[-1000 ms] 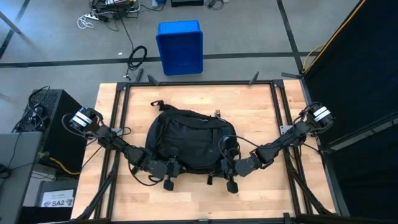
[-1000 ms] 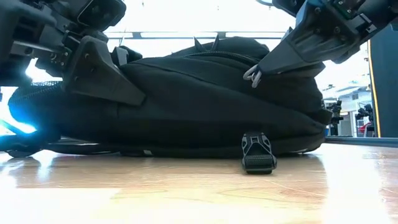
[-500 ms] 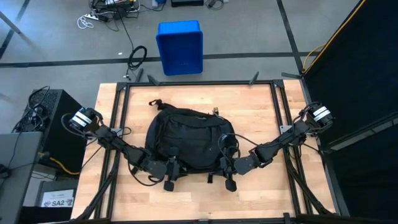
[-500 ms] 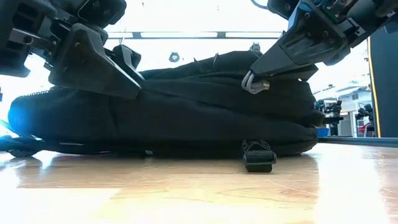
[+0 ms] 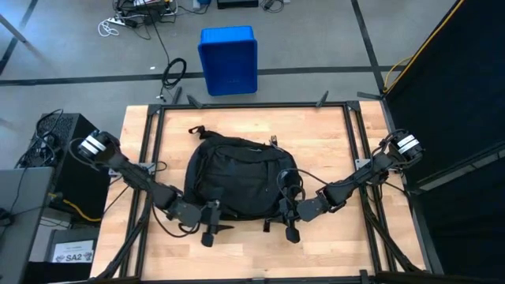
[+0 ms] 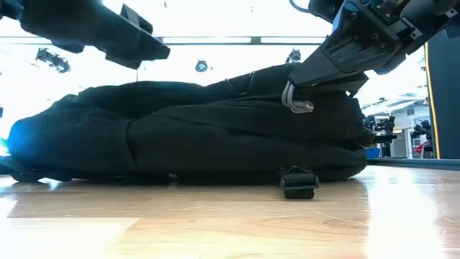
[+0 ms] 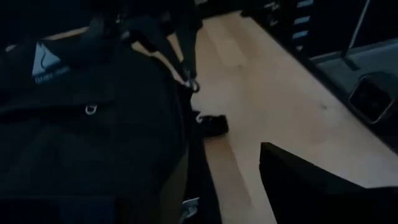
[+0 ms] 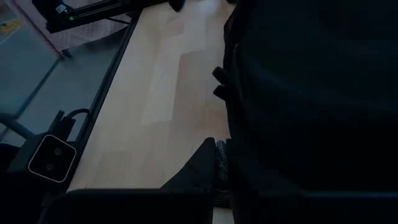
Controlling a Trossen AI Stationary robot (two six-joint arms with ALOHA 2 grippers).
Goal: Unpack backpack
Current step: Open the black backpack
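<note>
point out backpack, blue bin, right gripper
backpack [image 5: 237,177]: high view, middle of its black top panel
blue bin [image 5: 229,59]: high view, its floor, beyond the table
right gripper [image 6: 298,83]: low view, fingertips at the backpack's metal zip pull

left hand [image 5: 211,229]: lifted off the large black soft fabric backpack [image 5: 237,185] and drawn back toward 7 o'clock, fingers parted
backpack: front-left side slumped lower once released
right hand [image 6: 305,80]: pulled the metal zip pull [image 6: 296,102] slightly toward 6 o'clock
</note>
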